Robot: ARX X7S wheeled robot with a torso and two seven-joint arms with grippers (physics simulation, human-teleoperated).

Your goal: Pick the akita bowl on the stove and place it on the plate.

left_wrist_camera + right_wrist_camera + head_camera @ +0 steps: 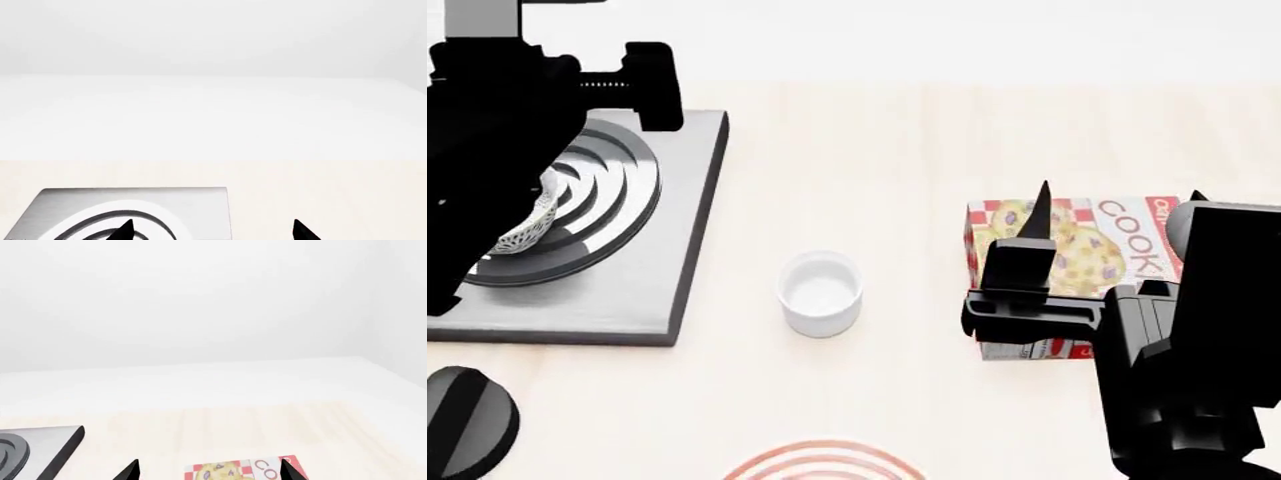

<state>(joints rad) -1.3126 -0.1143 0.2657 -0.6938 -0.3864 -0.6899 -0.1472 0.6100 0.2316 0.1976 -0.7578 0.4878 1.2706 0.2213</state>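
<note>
The akita bowl (529,226) sits on the stove (681,240), and only a speckled sliver of it shows below my left arm (507,130). It does not appear in either wrist view. My left gripper (213,232) is open: one fingertip hangs over the stove's burner rings (113,220), the other over bare table past the slab's edge. Nothing is between its fingers. The plate (825,462) shows only its red-striped rim at the near edge. My right gripper (1121,200) is open and empty above the cookie box (1068,250).
A small plain white cup (819,292) stands between the stove and the cookie box (240,471). A round black knob (461,415) lies at the near left. The stove's corner (47,445) shows in the right wrist view. A white wall rises behind the table.
</note>
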